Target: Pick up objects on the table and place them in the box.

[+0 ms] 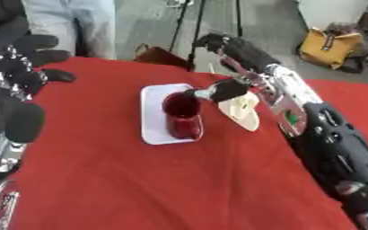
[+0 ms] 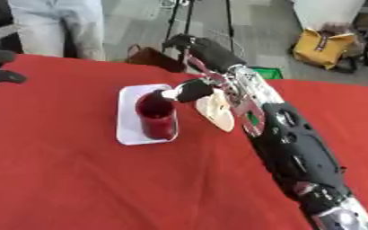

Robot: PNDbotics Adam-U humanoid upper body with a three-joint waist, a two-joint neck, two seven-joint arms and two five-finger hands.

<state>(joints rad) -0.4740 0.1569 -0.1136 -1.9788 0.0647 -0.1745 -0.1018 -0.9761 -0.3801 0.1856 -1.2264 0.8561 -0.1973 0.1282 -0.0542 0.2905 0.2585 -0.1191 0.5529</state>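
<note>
While the left hand hangs idle above the near left edge of the red surface, fingers relaxed and holding nothing, the work lies with the right arm, which runs up from the lower right. Farther in, the right hand hangs over the middle of the surface, its fingers stretched away and its thumb tip touching or just at the rim of a dark red cup. That cup stands upright in a shallow white box, more tray than box. Just beside the box, under the wrist, a cream-coloured object lies on the cloth. The cup seems already placed, so the step in hand looks like the release. Next, I judge, the hand must lift clear without tipping the cup, then turn down to the cream object.
</note>
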